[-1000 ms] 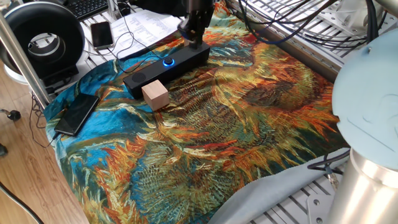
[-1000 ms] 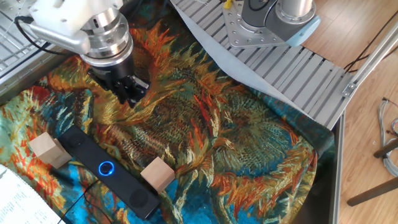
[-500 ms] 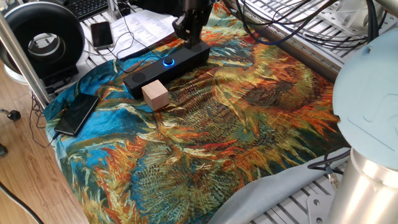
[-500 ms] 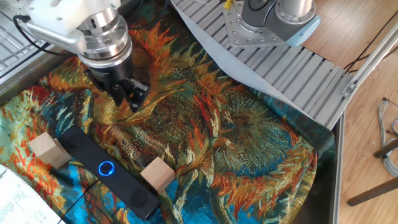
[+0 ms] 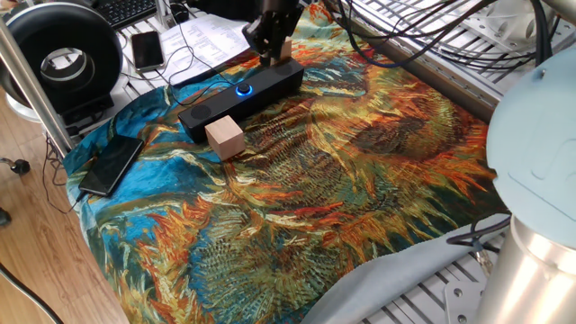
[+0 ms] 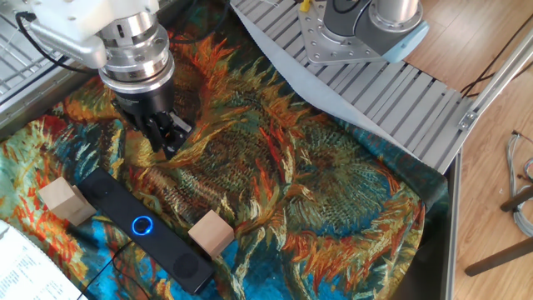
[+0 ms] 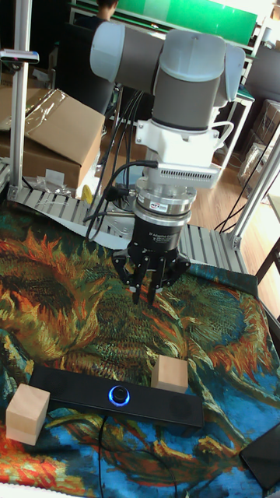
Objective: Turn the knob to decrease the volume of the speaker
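The speaker is a long black bar lying on the patterned cloth. The knob glows blue on its top face. In the other fixed view the speaker and knob sit at lower left. The tall fixed view shows the speaker with its knob near the bottom. My gripper hangs above the cloth in front of the speaker, apart from it. Its fingertips stand close together with nothing between them. The gripper is up and right of the knob; the gripper is above bare cloth.
A tan wooden cube sits against the speaker's front, another cube at its far end. A flat black phone lies at the cloth's left edge. Papers, cables and a second phone lie behind the speaker.
The gripper has drifted a little toward the speaker's far end and its wrist has twisted. The speaker and cubes have not moved.
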Action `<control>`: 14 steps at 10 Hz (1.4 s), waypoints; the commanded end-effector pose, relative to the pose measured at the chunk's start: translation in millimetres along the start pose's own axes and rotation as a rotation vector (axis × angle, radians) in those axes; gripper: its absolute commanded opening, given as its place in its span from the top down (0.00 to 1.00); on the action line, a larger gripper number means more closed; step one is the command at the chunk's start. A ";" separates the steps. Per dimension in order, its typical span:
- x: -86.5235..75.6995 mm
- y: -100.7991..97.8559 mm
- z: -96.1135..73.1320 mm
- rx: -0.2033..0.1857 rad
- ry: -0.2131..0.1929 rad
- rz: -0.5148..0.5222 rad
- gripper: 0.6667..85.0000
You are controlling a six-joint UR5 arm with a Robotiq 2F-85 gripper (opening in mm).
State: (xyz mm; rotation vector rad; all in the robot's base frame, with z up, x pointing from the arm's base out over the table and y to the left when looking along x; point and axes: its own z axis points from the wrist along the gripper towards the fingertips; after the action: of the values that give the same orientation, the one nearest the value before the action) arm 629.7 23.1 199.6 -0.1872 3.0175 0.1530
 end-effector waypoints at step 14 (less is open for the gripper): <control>-29.9 -22.1 17.5 0.007 0.071 -0.123 0.59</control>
State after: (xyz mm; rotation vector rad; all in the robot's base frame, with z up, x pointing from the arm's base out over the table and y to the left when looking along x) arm 650.7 3.4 189.4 -0.3520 3.0761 0.0882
